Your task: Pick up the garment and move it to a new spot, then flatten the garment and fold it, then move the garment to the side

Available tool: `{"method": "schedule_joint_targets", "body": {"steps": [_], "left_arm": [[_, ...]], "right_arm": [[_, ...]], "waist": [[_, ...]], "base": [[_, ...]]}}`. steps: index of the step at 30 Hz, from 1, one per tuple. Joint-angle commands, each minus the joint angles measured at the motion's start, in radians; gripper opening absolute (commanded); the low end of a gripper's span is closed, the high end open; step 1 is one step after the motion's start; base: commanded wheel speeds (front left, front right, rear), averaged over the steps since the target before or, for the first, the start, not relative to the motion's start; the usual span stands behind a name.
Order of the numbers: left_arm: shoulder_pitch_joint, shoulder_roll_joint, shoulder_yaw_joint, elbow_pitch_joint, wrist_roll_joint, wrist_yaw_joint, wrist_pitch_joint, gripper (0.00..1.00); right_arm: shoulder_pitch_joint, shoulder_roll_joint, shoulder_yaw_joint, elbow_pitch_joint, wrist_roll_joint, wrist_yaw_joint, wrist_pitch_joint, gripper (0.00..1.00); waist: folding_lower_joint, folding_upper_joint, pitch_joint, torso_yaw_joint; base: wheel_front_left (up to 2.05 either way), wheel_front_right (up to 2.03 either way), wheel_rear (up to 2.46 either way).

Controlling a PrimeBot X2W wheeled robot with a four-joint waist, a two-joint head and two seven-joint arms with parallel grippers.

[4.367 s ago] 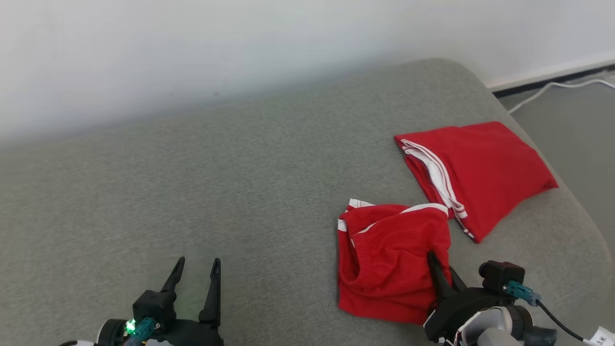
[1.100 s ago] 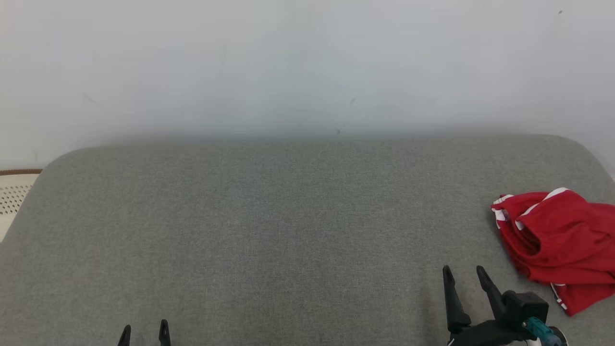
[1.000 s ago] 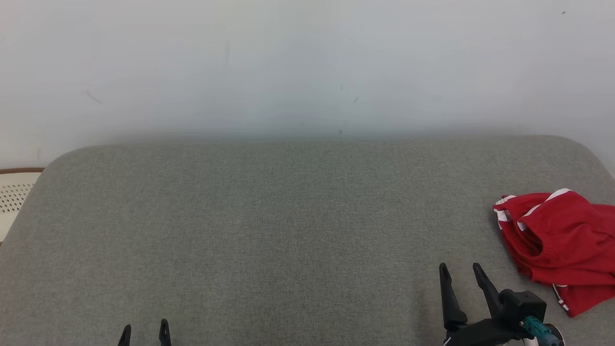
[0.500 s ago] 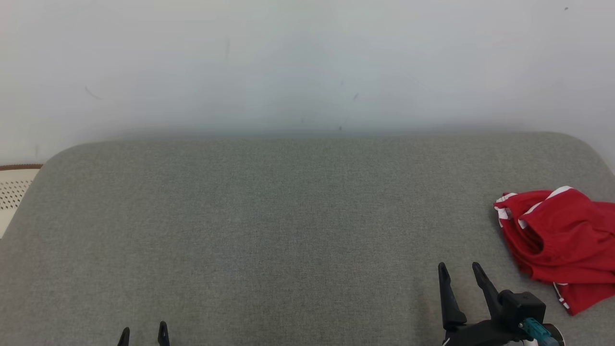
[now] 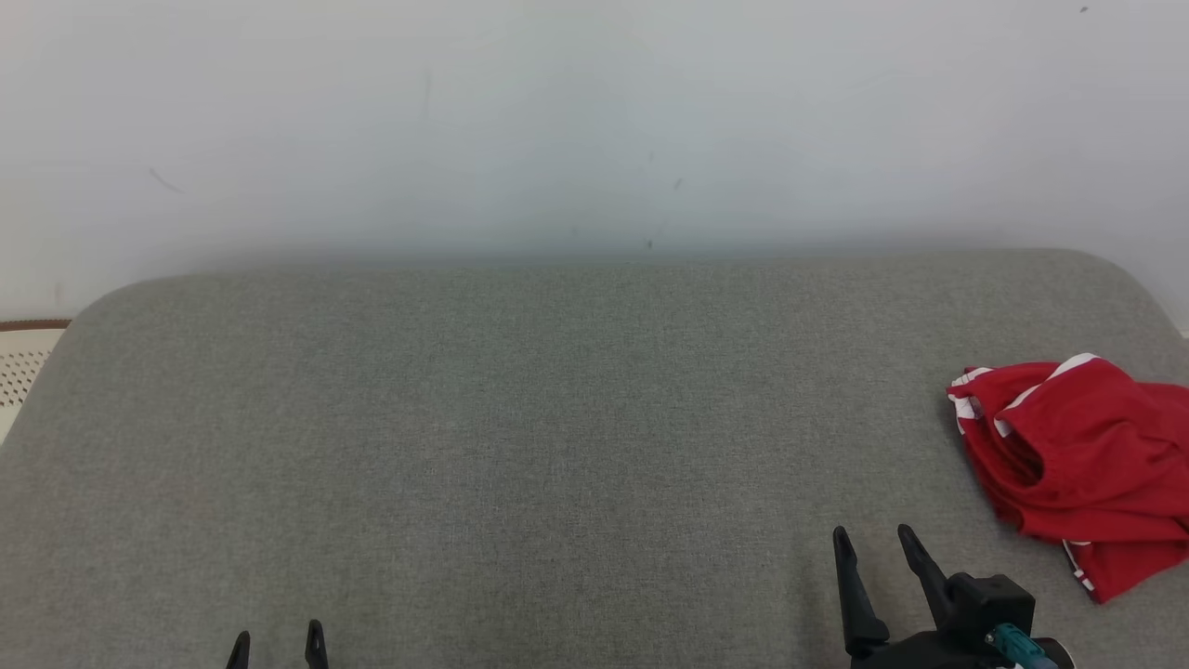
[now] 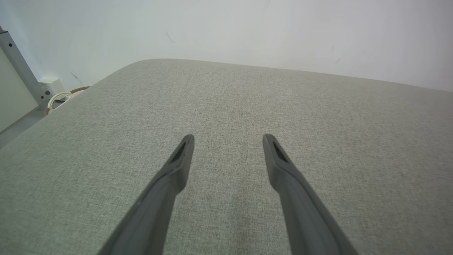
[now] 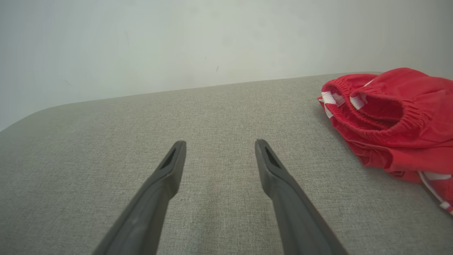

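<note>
The garment point(image 5: 1077, 465) is a pair of red shorts with white stripes, lying crumpled at the right edge of the grey cushion point(image 5: 520, 446). Its elastic waistband gapes open in the right wrist view, where the garment point(image 7: 393, 120) sits to the right of my fingers. My right gripper point(image 5: 873, 539) is open and empty, low over the cushion, a short way left of the shorts and apart from them. At the bottom left my left gripper point(image 5: 277, 641) is open too, with nothing between its fingers point(image 6: 180, 159).
A pale wall point(image 5: 594, 121) runs behind the cushion. A perforated white object with a brown rim point(image 5: 23, 358) stands past the cushion's left end. The left wrist view has a grey post point(image 6: 21, 67) and a coiled cable point(image 6: 58, 99) beyond that same end.
The head view turned left since the earliest frame, leaving only part of the folded red garment in sight. Over the last second the picture shifted slightly; my right gripper sank a little. The shorts lie still.
</note>
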Motion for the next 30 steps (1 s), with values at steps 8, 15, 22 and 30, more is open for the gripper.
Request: {"method": "schedule_joint_targets", "body": {"steps": [8,15,22,30], "left_arm": [[-0.009,0.001,0.003,0.015,0.017,0.004,-0.001,1.00],[-0.010,0.001,0.004,0.014,0.015,0.002,-0.001,1.00],[-0.009,0.001,0.000,0.015,0.010,0.002,-0.001,1.00],[-0.015,0.001,-0.006,0.018,0.001,0.007,-0.001,1.00]], "right_arm": [[-0.003,0.002,0.006,-0.015,-0.006,-0.001,0.000,1.00],[0.004,0.002,0.007,-0.041,-0.005,-0.001,0.000,1.00],[0.007,0.003,-0.004,-0.040,-0.014,-0.001,0.000,1.00],[0.004,0.002,-0.005,-0.042,-0.021,0.000,0.000,1.00]], "waist": [[-0.0001,0.0000,0.005,-0.003],[-0.0001,0.0000,0.007,-0.005],[-0.0001,0.0000,0.007,-0.008],[-0.0001,0.0000,0.013,-0.043]], "base": [[0.00,0.00,0.00],[0.00,0.00,0.00],[0.00,0.00,0.00],[0.00,0.00,0.00]]}}
